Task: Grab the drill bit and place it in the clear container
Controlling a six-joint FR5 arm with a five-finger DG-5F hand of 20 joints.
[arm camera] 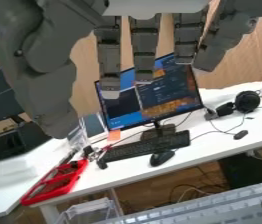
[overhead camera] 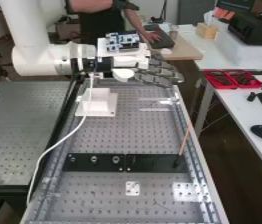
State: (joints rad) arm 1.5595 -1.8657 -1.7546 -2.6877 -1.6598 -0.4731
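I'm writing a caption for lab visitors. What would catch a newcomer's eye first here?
Most likely the white arm, coming in from the high view's upper left, its dark grey hand stretched out over the far end of the bench. Next, the bright red trays on the white table at right, then the thin wooden stick at the black strip's right end.

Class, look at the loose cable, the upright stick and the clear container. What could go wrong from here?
The white cable hangs loosely over the bench and might snag when the arm moves.
The thin wooden stick rises from the black strip, so a low sweep of the hand could knock it.
The clear container is see-through, so its rim may be misjudged and bumped.
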